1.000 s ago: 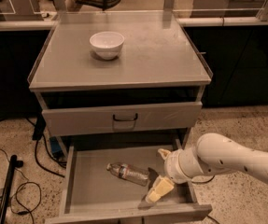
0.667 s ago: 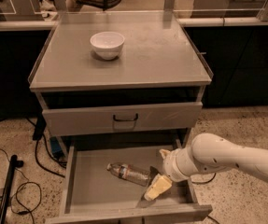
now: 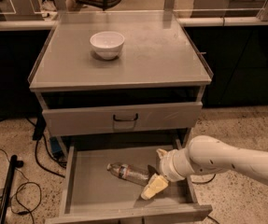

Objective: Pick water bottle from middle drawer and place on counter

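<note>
The water bottle [image 3: 125, 172] lies on its side on the floor of the open middle drawer [image 3: 94, 190], its cap end pointing left. My gripper [image 3: 156, 171] is down in the drawer at the bottle's right end, on a white arm coming from the right. It is open: one pale fingertip [image 3: 161, 153] is behind the bottle's end and the other [image 3: 154, 187] in front of it. I cannot tell whether they touch the bottle. The counter [image 3: 152, 55] is the grey cabinet top above.
A white bowl [image 3: 107, 44] stands on the counter at the back left. The drawer above is closed, with a dark loop handle [image 3: 124, 118]. A long bench [image 3: 227, 20] runs behind. Cables [image 3: 17, 185] and a dark pole lie on the floor at the left.
My gripper has moved a little left along the drawer to the bottle's right end. The bottle has not moved.
</note>
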Controlling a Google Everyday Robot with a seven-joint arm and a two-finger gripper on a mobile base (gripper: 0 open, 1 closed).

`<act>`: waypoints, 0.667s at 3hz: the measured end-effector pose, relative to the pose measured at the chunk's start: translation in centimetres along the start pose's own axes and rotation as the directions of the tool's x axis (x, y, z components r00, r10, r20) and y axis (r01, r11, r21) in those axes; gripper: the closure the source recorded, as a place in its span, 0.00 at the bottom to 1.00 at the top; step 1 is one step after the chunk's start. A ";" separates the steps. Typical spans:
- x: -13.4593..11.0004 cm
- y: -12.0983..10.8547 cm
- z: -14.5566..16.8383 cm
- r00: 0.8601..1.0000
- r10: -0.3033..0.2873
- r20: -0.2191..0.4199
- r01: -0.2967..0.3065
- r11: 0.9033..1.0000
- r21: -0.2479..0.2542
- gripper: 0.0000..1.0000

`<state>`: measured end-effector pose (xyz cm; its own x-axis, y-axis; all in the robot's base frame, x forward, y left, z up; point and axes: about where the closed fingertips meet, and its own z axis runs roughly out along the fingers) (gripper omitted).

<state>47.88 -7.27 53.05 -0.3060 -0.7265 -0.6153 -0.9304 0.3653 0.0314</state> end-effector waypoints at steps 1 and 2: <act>-0.3 -1.1 2.4 0.998 -0.015 0.064 0.014 1.000 0.015 0.00; 0.2 -1.9 5.1 0.992 -0.016 0.129 0.014 1.000 0.011 0.00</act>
<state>50.61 -5.15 48.84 -0.2628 -0.6509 -0.7122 -0.9322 0.3616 0.0136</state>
